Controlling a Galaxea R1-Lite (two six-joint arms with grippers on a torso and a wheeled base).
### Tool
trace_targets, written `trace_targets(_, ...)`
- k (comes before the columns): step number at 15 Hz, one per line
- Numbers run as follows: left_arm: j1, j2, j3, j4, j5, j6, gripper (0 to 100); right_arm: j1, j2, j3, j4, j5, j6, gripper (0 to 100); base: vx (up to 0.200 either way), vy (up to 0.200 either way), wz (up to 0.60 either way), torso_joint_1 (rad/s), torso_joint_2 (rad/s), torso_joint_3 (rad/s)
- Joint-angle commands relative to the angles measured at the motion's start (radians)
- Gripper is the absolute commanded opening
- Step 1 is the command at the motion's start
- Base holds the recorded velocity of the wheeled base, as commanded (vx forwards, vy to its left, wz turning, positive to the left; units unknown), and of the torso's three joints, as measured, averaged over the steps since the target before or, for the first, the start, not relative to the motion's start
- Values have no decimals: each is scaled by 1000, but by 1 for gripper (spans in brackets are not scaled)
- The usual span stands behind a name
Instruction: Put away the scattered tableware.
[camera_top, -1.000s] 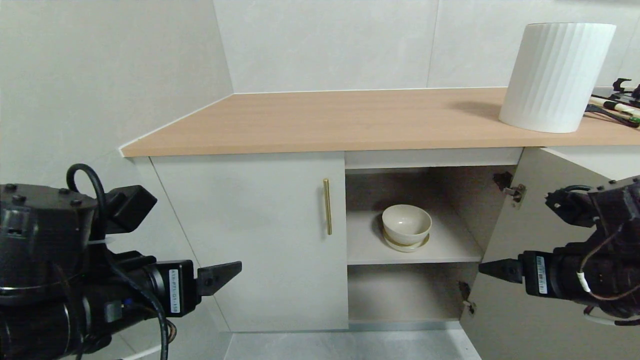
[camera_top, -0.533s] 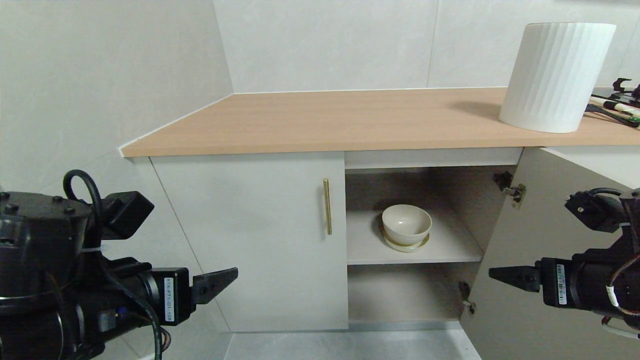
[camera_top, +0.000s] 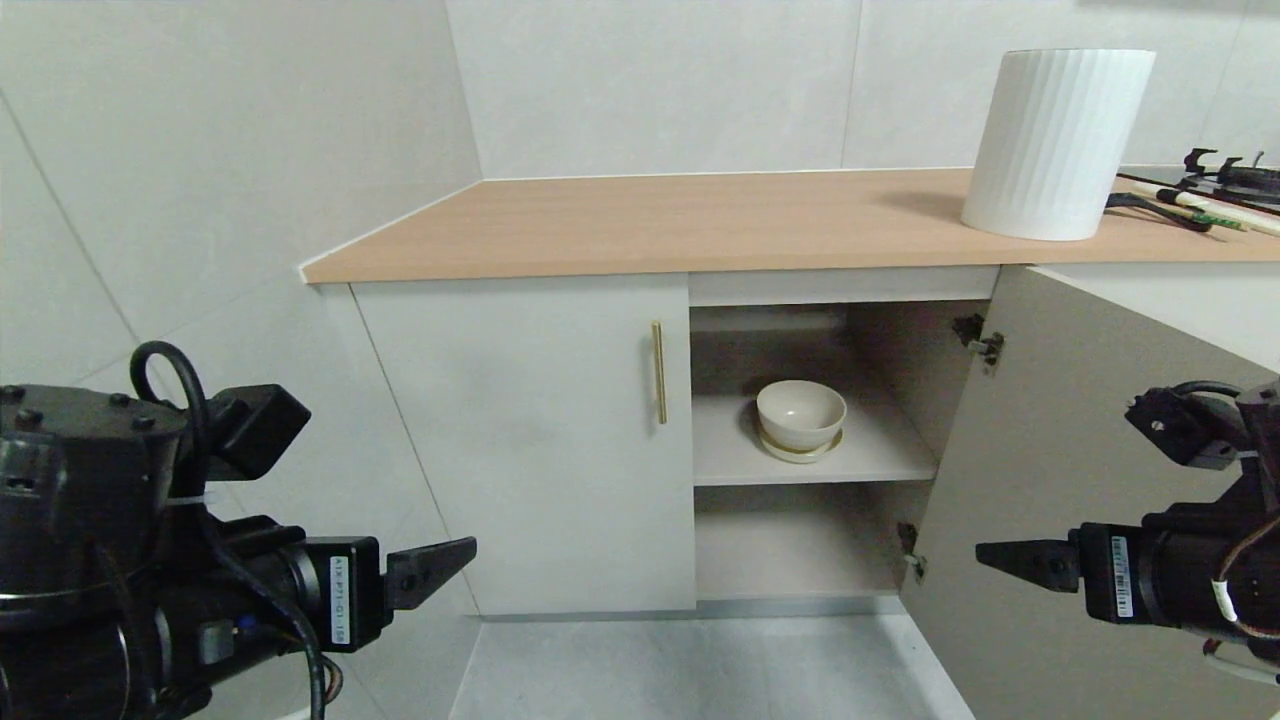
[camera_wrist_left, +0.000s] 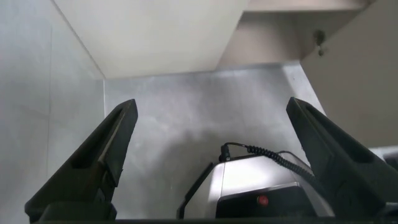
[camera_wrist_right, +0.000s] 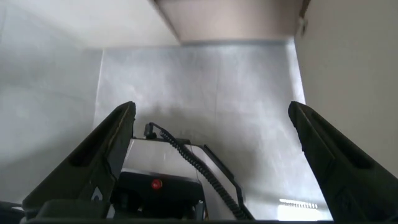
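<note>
Bowl (camera_top: 801, 411) on saucer (camera_top: 800, 456) — upper cabinet shelf (camera_top: 882, 457), right door (camera_top: 1040, 470) open

A wooden bench (camera_top: 650, 225) in a tiled corner, with an open cupboard shelf (camera_top: 880, 455) beneath it.
Toward the bench's right end a tall ribbed white cylinder (camera_top: 1055, 145) stands upright, and a few thin dark tools (camera_top: 1195, 205) lie just beside it. On the shelf below, a pale saucer (camera_top: 800, 452) lies flat with a cream bowl (camera_top: 800, 413) sitting upright on it.
</note>
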Motion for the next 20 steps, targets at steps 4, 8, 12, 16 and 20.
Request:
trace_targets(4,0,3,2,0,0,1,100,1,20,3,1,5,-1,100,-200,0,0,2,0,5)
trace_targets(8,0,3,3,2,2,1,100,1,22,9,0,5,-3,100,0,0,0,0,0,0)
trace_targets(12,0,5,6,0,0,2,100,0,20,9,1,4,-3,100,0,0,0,0,0,0)
trace_targets(16,0,7,6,0,2,4,100,0,14,4,33,-1,-6,100,0,0,0,0,0,0)
trace_targets(20,0,10,8,0,3,18,100,-2,-32,-2,151,-1,-95,100,0,-200,0,0,4,2)
